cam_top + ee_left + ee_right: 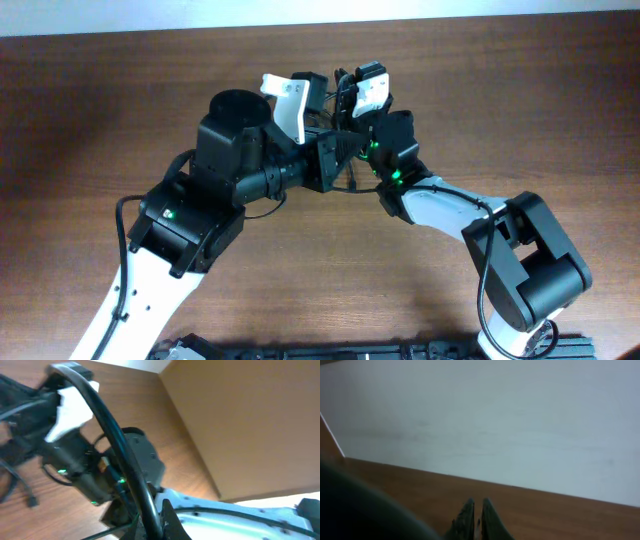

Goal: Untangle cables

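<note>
Both arms meet at the far middle of the table. Thin black cables (343, 100) hang between the two gripper heads, mostly hidden by them. In the left wrist view one black cable (107, 430) runs from the upper left down between the fingers of my left gripper (149, 512), which is shut on it. More cable (10, 477) with a small plug end (31, 502) lies on the wood at the left. My left gripper (318, 110) sits beside my right gripper (365, 85). In the right wrist view my right gripper (476, 505) is shut, and I see nothing held in it.
The brown wooden table (520, 110) stretches to both sides. A white wall (495, 420) rises behind its far edge. The right arm's white link (240, 522) and black wrist (142, 457) lie close in front of the left gripper. A dark blurred shape (355, 510) fills the lower left of the right wrist view.
</note>
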Action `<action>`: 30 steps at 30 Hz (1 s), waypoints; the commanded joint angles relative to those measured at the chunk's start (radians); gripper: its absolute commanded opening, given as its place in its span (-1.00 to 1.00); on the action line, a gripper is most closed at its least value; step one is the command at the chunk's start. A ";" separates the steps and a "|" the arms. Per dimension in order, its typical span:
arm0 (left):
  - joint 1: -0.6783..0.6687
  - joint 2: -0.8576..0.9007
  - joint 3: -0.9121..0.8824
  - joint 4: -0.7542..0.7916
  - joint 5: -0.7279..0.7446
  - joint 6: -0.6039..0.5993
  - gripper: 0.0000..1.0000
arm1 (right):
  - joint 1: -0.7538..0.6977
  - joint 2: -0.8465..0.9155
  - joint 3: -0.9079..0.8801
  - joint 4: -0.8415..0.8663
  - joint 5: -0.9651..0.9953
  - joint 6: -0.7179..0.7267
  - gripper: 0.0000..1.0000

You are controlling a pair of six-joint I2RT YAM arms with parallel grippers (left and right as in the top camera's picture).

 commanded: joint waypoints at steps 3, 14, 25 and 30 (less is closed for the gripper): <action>0.034 -0.020 0.014 -0.157 -0.398 0.038 -1.00 | -0.007 -0.080 0.018 -0.298 -0.051 0.007 -0.92; 0.078 0.071 -0.017 -0.252 -0.504 0.038 0.47 | -0.154 -0.719 0.018 -0.928 -0.086 0.006 -0.92; 0.078 0.301 -0.017 -0.251 -0.425 0.038 0.98 | -0.158 -0.770 0.037 -1.334 0.612 0.089 -0.92; 0.024 0.397 -0.017 -0.205 -0.364 0.038 0.96 | -0.163 -0.785 0.068 -1.338 0.438 0.087 -0.92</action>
